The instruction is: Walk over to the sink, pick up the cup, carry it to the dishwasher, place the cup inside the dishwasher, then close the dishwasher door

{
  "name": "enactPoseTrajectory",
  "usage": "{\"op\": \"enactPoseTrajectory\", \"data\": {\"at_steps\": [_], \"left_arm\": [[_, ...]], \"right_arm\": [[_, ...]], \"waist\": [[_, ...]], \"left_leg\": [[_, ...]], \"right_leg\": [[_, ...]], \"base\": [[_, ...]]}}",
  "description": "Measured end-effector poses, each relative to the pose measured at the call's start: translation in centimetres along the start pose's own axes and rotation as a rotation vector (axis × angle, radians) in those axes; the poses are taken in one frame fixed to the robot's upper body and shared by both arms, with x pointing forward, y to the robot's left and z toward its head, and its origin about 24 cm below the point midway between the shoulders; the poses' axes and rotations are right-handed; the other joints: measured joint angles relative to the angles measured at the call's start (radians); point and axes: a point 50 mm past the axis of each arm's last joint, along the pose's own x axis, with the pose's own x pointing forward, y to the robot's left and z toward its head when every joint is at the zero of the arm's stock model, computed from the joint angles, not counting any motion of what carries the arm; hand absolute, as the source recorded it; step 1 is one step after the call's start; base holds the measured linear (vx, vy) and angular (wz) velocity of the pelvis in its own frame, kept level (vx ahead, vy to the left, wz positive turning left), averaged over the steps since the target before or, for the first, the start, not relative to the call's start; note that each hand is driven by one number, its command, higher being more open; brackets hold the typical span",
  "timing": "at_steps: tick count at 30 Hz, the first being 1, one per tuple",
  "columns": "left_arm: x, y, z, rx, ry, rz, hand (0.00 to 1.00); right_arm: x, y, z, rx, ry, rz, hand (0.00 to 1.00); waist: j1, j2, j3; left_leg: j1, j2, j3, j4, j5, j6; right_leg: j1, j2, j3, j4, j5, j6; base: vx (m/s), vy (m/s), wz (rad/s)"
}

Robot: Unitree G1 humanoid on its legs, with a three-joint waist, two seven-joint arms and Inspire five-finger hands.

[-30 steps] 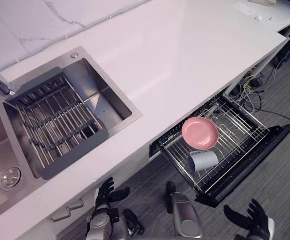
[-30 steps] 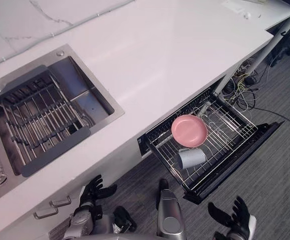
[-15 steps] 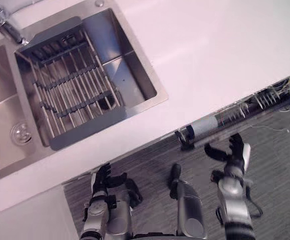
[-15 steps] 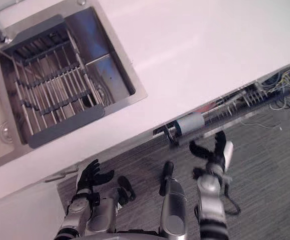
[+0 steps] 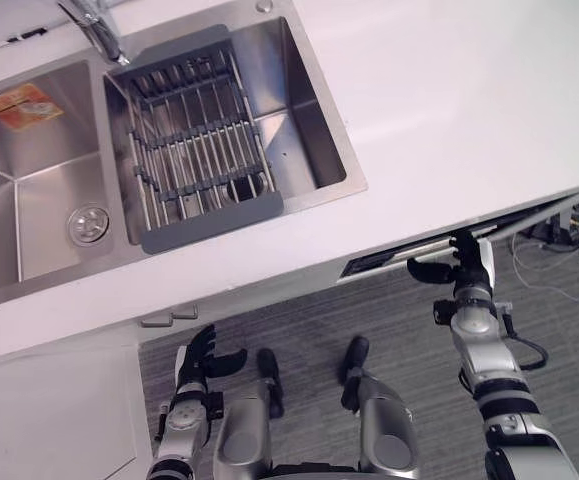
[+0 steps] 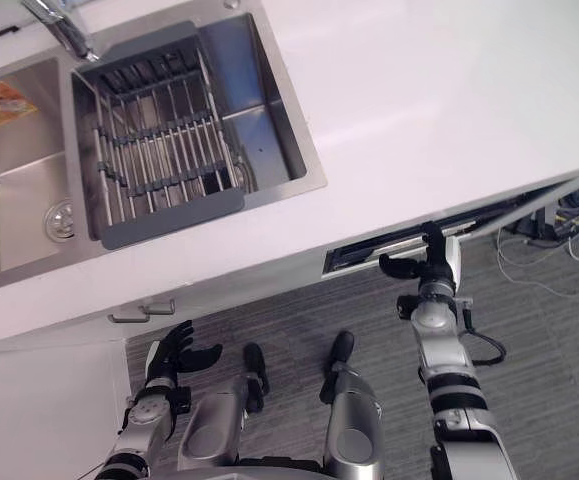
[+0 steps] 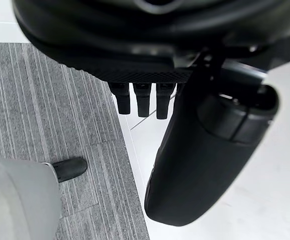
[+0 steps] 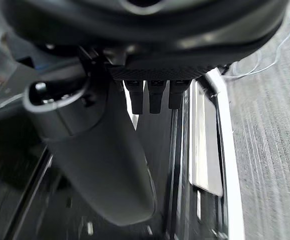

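Left hand [image 5: 197, 362] hung low by the cabinet front, fingers loose, holding nothing. Right hand [image 5: 463, 272] was up at the dishwasher door [image 5: 374, 263], fingers straight, thumb spread, nothing gripped. It looked like a flat push on the front edge.

Main change: a second ago the drawer stood fully out, with the cup on its side in the drawer rack just beside a pink plate. Half a second ago it was mostly in. Now it was down to a thin dark slot under the counter [image 5: 449, 110]. The cup was hidden behind the door (so inside, judging by where it last lay).

Further back, the sink [image 5: 304, 140] held its sink rack [image 5: 194, 130].

My read: placing was done and the door was nearly or fully shut; couldn't tell if it had latched.
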Motion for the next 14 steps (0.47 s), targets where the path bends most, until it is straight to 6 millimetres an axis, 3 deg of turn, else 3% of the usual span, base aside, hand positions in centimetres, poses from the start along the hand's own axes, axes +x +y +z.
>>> {"op": "enactPoseTrajectory", "data": {"at_steps": [6, 9, 14], "left_arm": [[-1.0, 0.6, -2.6, 0.037, 0.09, 0.0, 0.9], [-1.8, 1.4, -4.0, 0.06, 0.13, 0.003, 0.9], [-1.8, 2.0, -4.1, 0.075, 0.134, 0.003, 0.9]], "right_arm": [[-4.4, 1.3, -5.8, 0.006, 0.155, 0.074, 0.9], [-6.7, 2.5, -8.2, 0.047, 0.233, 0.106, 0.9], [-9.1, 4.7, -11.5, 0.119, 0.407, 0.142, 0.9]], "waist": [[-0.003, -0.006, -0.133], [-0.009, -0.03, -0.202], [-0.011, -0.064, -0.232]], "left_leg": [[0.08, -0.001, -0.043, -0.089, 0.04, -0.012], [0.108, -0.004, -0.043, -0.098, 0.042, -0.016], [0.144, -0.011, -0.033, -0.112, 0.042, -0.016]], "right_leg": [[0.077, 0.008, -0.061, -0.003, -0.037, 0.012], [0.103, 0.006, -0.06, -0.006, -0.048, 0.02], [0.131, 0.004, -0.052, -0.012, -0.048, 0.023]], "base": [[0.15, -0.047, 0.27], [0.16, -0.005, 0.0], [0.04, 0.023, -0.01]]}}
